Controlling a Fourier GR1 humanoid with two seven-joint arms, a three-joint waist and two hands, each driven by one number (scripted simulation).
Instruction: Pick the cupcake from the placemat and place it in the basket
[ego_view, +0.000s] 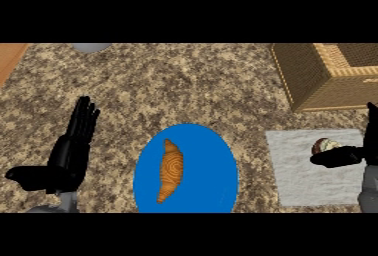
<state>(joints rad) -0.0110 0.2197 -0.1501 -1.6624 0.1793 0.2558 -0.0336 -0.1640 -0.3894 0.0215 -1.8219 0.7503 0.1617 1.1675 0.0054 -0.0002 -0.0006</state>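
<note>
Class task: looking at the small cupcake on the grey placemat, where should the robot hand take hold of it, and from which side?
Probably round the sides of the small cupcake, coming from the right. It sits near the grey placemat's far right corner, and the right robot hand is already beside it, thumb reaching across its front. Its lower part is hidden.

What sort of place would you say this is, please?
Most likely a kitchen counter: a speckled granite-like countertop holds a croissant on a blue plate, a cupcake on a grey placemat, and a wicker basket.
</note>
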